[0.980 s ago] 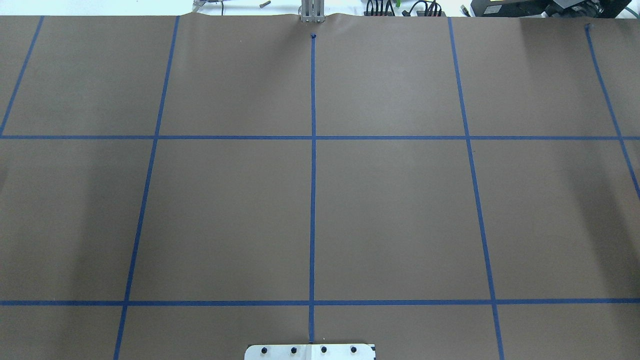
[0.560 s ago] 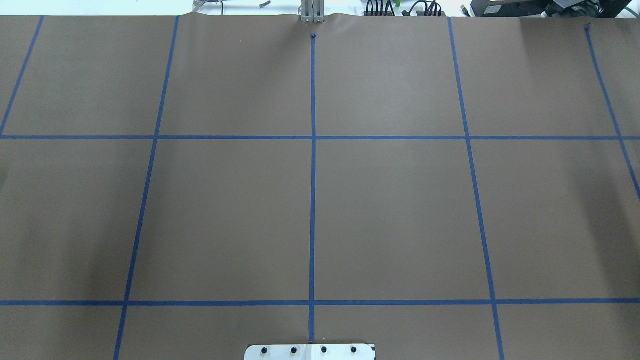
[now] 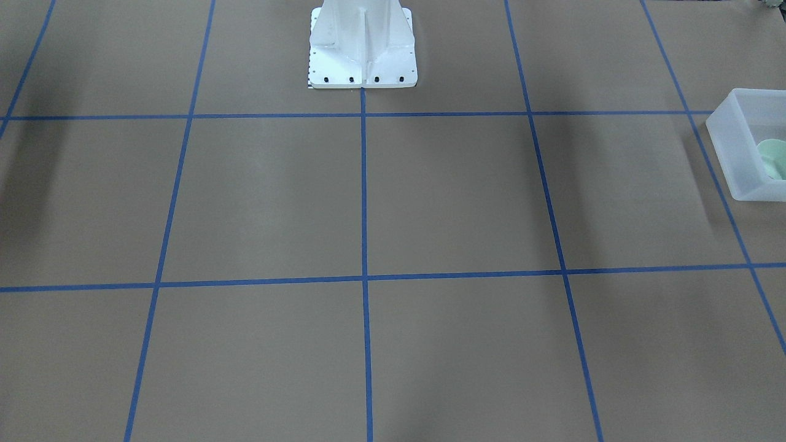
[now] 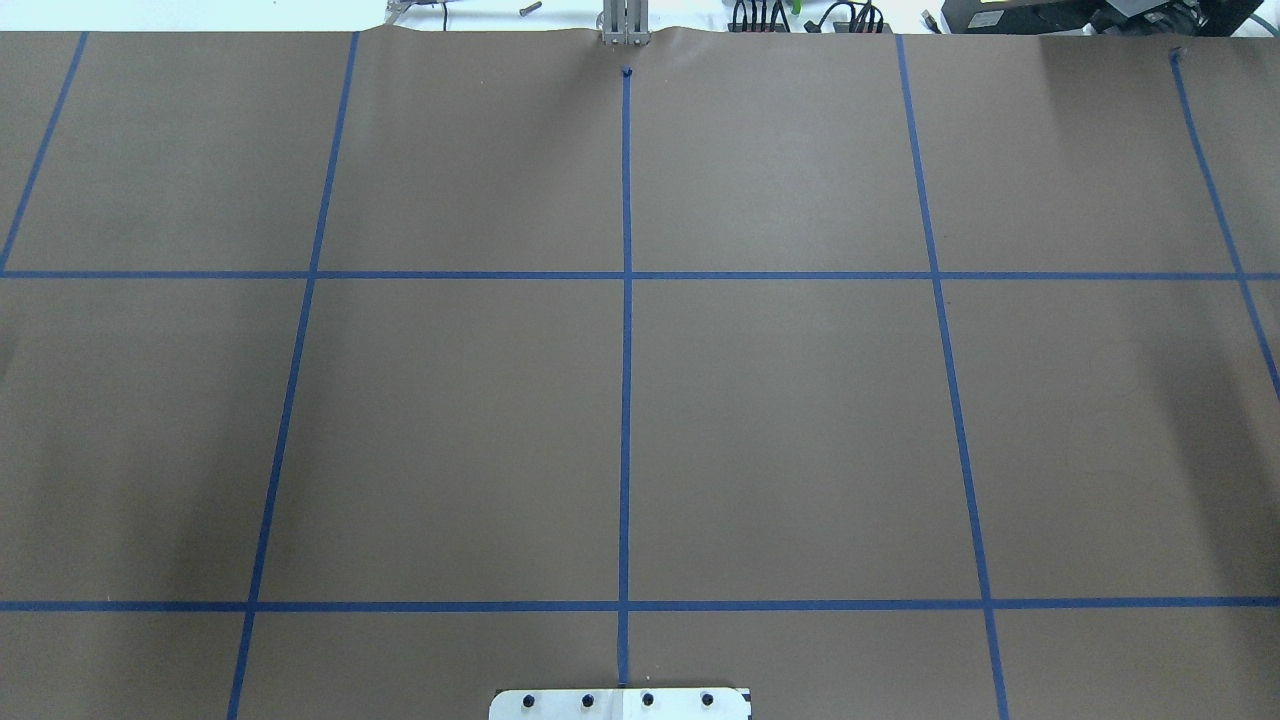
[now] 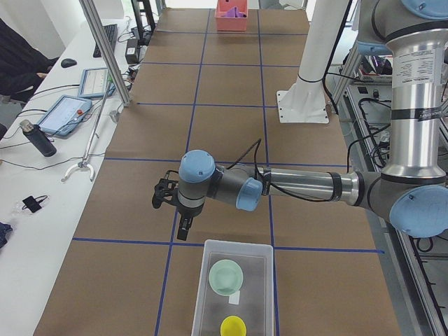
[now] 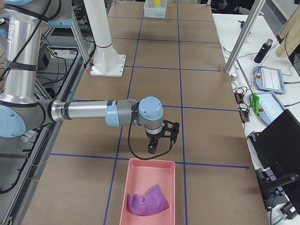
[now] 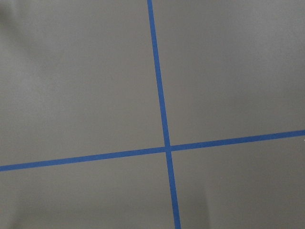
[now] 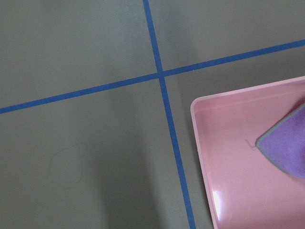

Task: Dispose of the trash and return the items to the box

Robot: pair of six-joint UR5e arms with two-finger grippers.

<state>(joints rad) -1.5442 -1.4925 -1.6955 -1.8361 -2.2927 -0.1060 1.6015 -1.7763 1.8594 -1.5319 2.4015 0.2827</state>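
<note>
The frosted white box [image 5: 207,274] stands at the near end of the table in the exterior left view. In it lie the pale mint-green bowl [image 5: 226,276] and a yellow cup [image 5: 233,326]. My left gripper [image 5: 171,210] hangs above the paper just beyond the box's far left corner. I cannot tell if it is open or shut. The box [image 3: 731,153] and the bowl [image 3: 774,158] also show at the right edge of the front-facing view. My right gripper [image 6: 161,144] hangs just beyond a pink tray [image 6: 150,176]. I cannot tell its state either.
The pink tray holds a crumpled purple cloth [image 6: 147,201], and both show in the right wrist view, tray [image 8: 228,157] and cloth [image 8: 286,143]. The white bolted robot base [image 3: 362,43] stands at the table's edge. Brown paper with blue tape lines covers the table.
</note>
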